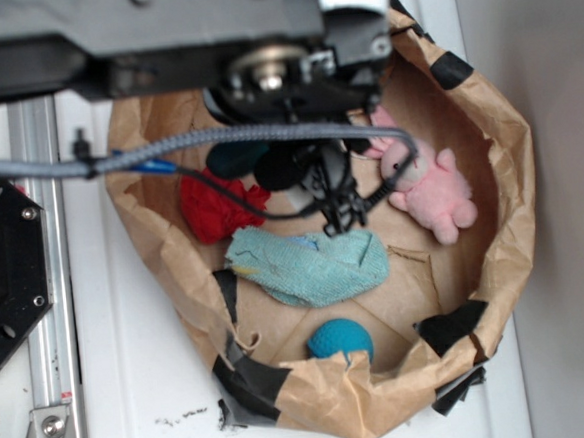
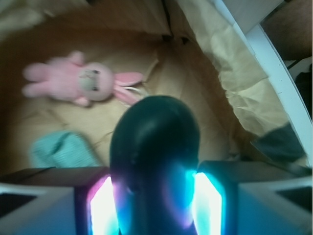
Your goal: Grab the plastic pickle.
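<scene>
My gripper is clamped on the pickle, its two glowing pads pressed against the dark green sides; the pickle stands up between them, above the floor of the paper bag. Beyond it lies the pink bunny, with the teal cloth nearby; red cloth and teal ball rest elsewhere inside the bag

Nothing readable in either view, honestly. No labels, brand names, numbers or signs that I can make out on anything. The faint dark specks on the counter near its front edge look like scuffs, not letters, and the wrist view is too blurry for print.
</scene>
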Controlling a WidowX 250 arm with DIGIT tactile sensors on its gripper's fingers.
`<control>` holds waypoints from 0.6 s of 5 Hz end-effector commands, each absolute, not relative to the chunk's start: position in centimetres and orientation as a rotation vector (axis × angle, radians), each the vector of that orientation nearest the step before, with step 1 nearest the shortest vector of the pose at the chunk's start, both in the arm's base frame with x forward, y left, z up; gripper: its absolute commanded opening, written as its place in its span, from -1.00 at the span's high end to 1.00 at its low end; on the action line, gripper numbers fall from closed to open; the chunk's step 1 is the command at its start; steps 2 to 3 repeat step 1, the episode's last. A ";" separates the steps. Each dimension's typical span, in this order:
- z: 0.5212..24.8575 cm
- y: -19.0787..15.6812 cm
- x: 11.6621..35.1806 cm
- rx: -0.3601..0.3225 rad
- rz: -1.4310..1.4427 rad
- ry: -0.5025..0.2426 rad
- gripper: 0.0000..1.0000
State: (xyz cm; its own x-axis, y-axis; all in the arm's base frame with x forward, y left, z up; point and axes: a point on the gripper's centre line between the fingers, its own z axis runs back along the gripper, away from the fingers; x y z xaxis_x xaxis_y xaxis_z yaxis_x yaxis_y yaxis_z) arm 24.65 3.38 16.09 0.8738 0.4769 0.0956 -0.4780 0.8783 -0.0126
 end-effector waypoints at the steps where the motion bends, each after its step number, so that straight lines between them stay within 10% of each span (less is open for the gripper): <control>1: 18.1 3.0 24.3 -0.032 0.478 -0.131 1.00; 3: 18.1 3.0 24.3 -0.032 0.478 -0.131 1.00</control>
